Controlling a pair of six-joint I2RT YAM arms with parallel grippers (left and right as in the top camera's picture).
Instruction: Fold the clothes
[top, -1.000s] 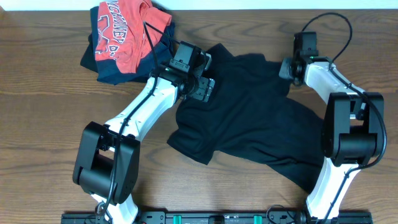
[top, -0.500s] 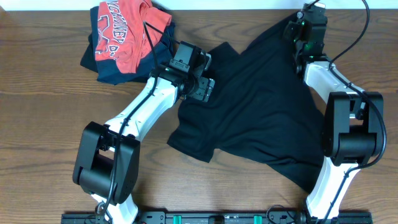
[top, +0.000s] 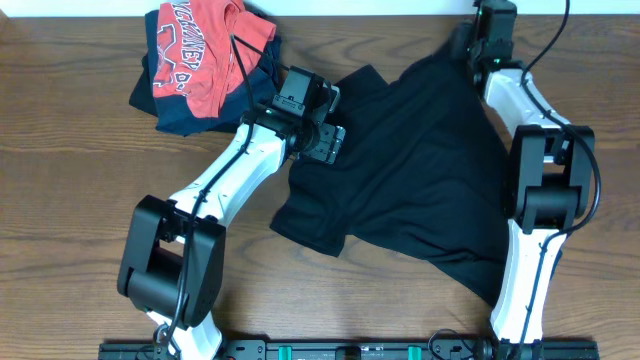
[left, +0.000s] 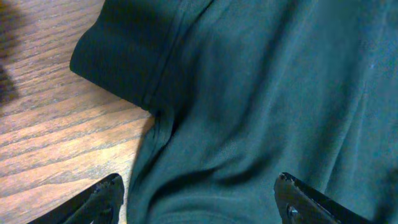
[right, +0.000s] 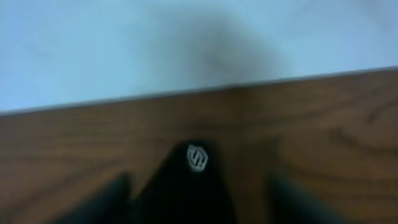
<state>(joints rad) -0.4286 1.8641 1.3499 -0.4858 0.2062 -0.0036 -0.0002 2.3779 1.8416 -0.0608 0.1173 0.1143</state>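
black t-shirt (top: 420, 170) lies spread but rumpled on the right half of the desk (top: 70, 200), not folded yet. its long axis runs from the far edge down toward the near right corner, slightly slanted, with a bunched lobe sticking out toward the desk's middle. right gripper (right: 205, 199) is up at the far edge right of centre, over the shirt's far tip. the wrist view is blurry, but the jaws look spread, dark blurs on either side with bare wood between them and the cloth, pinching nothing. the tip with the small white emblem (right: 197, 157) sits between them and slightly ahead, toward the far edge, so all the rest of the shirt lies behind the right jaws toward the near edge. left gripper (left: 199, 202) hovers over the shirt's far left part. its jaws are spread wide with cloth under and between them, nothing pinched, and the sleeve (left: 124, 56) is just ahead and to the left with its hem on the wood. my read is that this is the flattening stage, before any fold. right arm is nearer the far tip, left arm nearer the sleeve and left lobe. red shirt (top: 195, 55) on the navy garment (top: 150, 95) is piled at the far left corner, apart from the black shirt, close behind the left wrist.
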